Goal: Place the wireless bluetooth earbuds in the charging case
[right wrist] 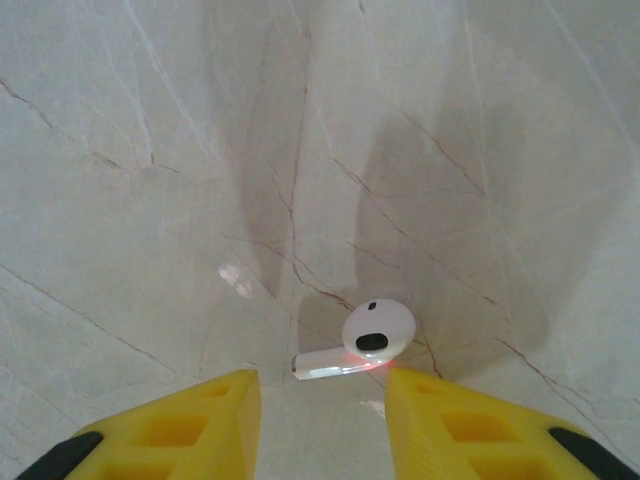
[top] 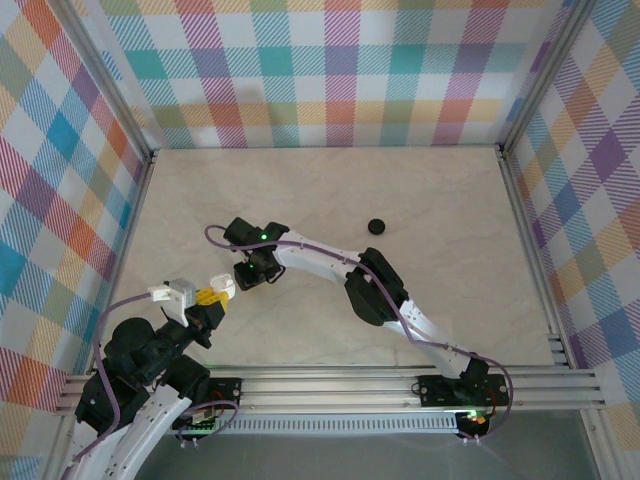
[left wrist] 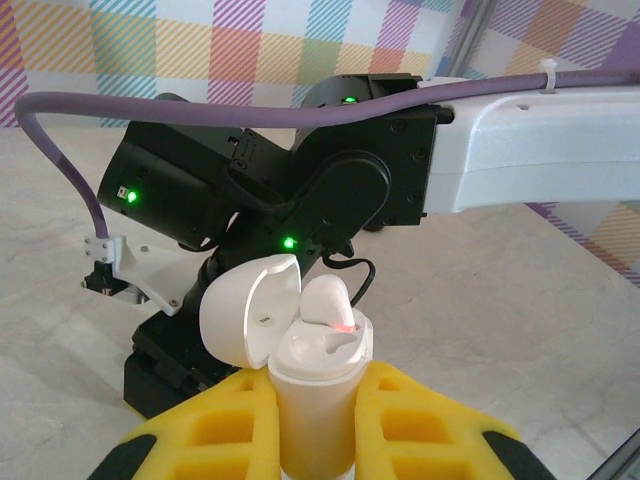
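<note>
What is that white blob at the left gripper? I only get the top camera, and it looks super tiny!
Observer: It's an open white charging case, pinched by the left gripper.
Operator: Ooh! Is an earbud inside yet?
Observer: Yes, one white earbud pokes up out of it.
Operator: Where's the next one?
Observer: A loose earbud, also white, lies on the table just in front of the right gripper, whose jaws stand open.
</note>
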